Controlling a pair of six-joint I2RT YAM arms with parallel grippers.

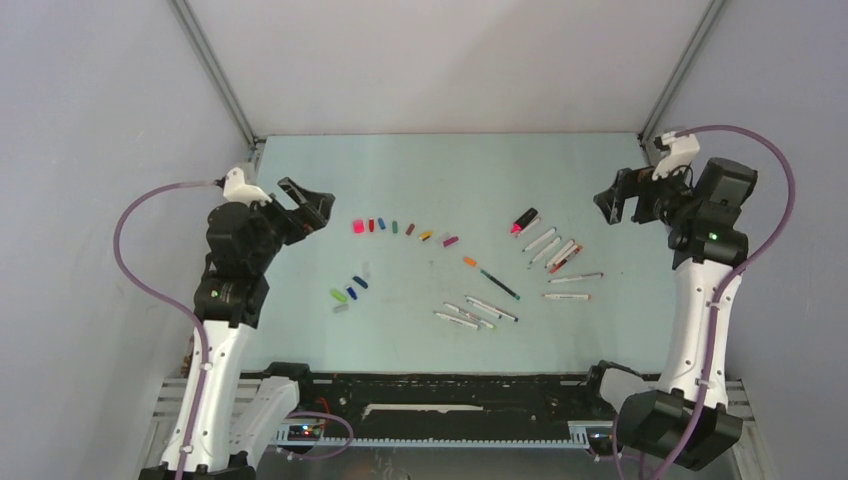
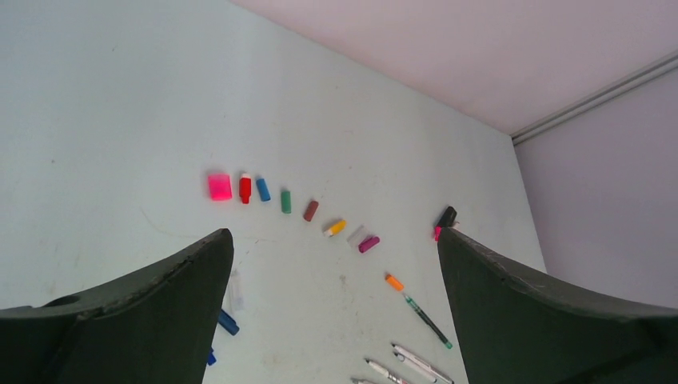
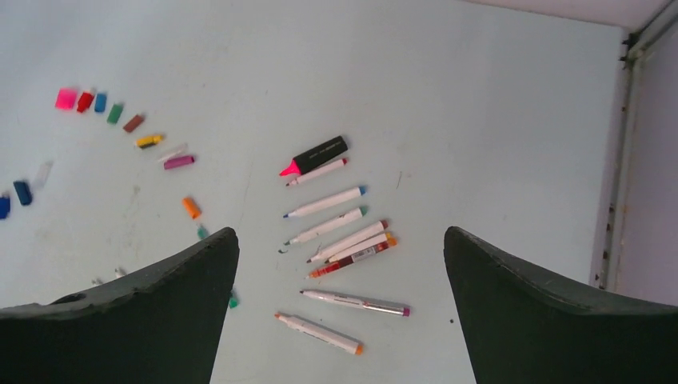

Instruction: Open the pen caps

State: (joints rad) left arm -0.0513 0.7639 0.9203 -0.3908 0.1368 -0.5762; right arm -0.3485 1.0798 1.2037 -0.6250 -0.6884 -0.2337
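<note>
While your left gripper (image 2: 333, 234) and right gripper (image 3: 340, 232) gape empty, pens (image 3: 324, 202) lie slanted before the right, tips leftward, beside pen caps (image 3: 115, 113).

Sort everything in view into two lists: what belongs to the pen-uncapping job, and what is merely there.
Belongs to the job:
- small coloured caps
- pink highlighter cap
- white-barrelled pens
- black highlighter
- left gripper and right gripper, both open

Merely there:
- purple cables
- black rail between the arm bases
- grey walls
</note>
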